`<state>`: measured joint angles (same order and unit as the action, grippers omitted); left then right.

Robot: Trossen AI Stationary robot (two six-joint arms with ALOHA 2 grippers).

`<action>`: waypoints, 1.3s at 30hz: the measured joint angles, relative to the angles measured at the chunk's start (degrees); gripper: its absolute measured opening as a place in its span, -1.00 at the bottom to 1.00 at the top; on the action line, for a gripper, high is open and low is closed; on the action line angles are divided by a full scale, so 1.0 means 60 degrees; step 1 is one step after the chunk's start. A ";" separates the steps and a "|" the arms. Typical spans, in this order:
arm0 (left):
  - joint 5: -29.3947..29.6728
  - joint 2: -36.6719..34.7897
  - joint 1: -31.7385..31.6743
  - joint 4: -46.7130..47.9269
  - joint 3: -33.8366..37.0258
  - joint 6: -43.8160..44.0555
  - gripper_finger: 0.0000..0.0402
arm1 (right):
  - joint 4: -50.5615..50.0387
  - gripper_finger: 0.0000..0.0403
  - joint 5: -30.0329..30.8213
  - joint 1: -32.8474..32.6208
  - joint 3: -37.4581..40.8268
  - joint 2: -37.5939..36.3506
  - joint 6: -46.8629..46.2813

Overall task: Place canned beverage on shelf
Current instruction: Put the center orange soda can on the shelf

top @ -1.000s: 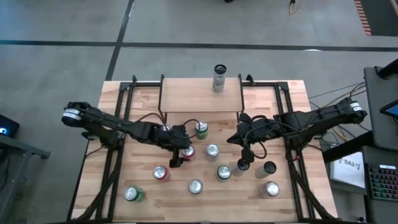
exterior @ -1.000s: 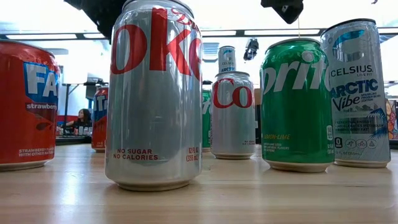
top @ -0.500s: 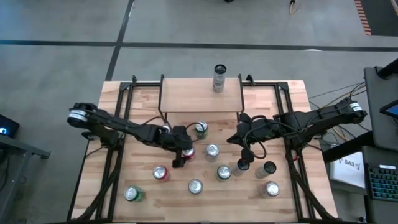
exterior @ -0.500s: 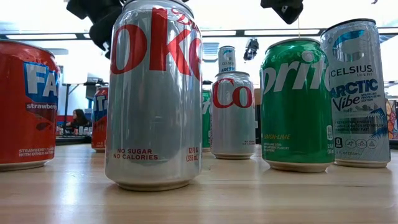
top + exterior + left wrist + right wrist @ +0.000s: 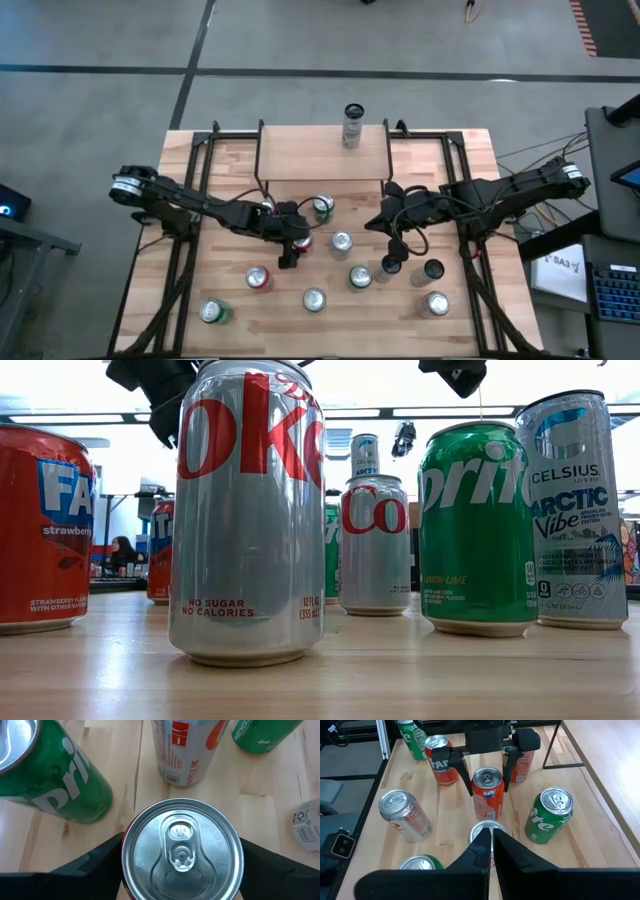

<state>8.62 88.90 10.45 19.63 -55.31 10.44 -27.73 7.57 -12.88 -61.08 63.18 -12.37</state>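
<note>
A red-orange Fanta can (image 5: 487, 795) stands upright on the wooden table, left of centre (image 5: 303, 243). My left gripper (image 5: 487, 791) reaches over it, one finger on each side; in the left wrist view the can's silver top (image 5: 182, 850) fills the space between the fingers. My right gripper (image 5: 490, 840) hangs shut above the table's middle (image 5: 374, 224), over a silver can (image 5: 487, 827), and holds nothing. The shelf (image 5: 322, 155) stands at the table's far edge, with a tall can (image 5: 352, 125) upright on it. My left gripper has the Fanta can between its two fingers (image 5: 466, 777), which lie against opposite sides of the can's upper wall (image 5: 475, 787). The fingers slant down from the table's left side. The can stands upright with its base on the table.
Several other cans stand around: a Sprite (image 5: 55, 785) and a Diet Coke (image 5: 185, 750) close beyond the held can, a strawberry Fanta (image 5: 439, 760), a Diet Coke (image 5: 248, 510), a Sprite (image 5: 478, 525) and a Celsius (image 5: 575, 510) near the front. Black frame rails (image 5: 185, 250) run along both table sides.
My left gripper has come down over the Fanta can, dropping lower into the low view's upper left corner. The can has stayed upright in its place. My right gripper has kept still.
</note>
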 joint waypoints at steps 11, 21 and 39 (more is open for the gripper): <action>0.0787 -0.1691 -0.0037 0.0013 -0.0111 0.0749 0.43 | -0.0007 -0.95 0.0000 0.0000 0.0029 0.0000 0.0061; 0.2438 -0.2264 -0.0688 0.2828 -0.2851 0.1086 0.43 | -0.0004 -0.95 0.0000 0.0000 0.0029 0.0000 0.0072; 0.2124 -0.1579 -0.3137 0.4885 -0.4783 0.2848 0.43 | -0.0132 -0.95 -0.0011 0.0004 0.0029 0.0004 0.0413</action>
<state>21.37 79.42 -8.37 48.94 -84.01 27.53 -28.52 7.51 -12.86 -60.90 63.20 -9.89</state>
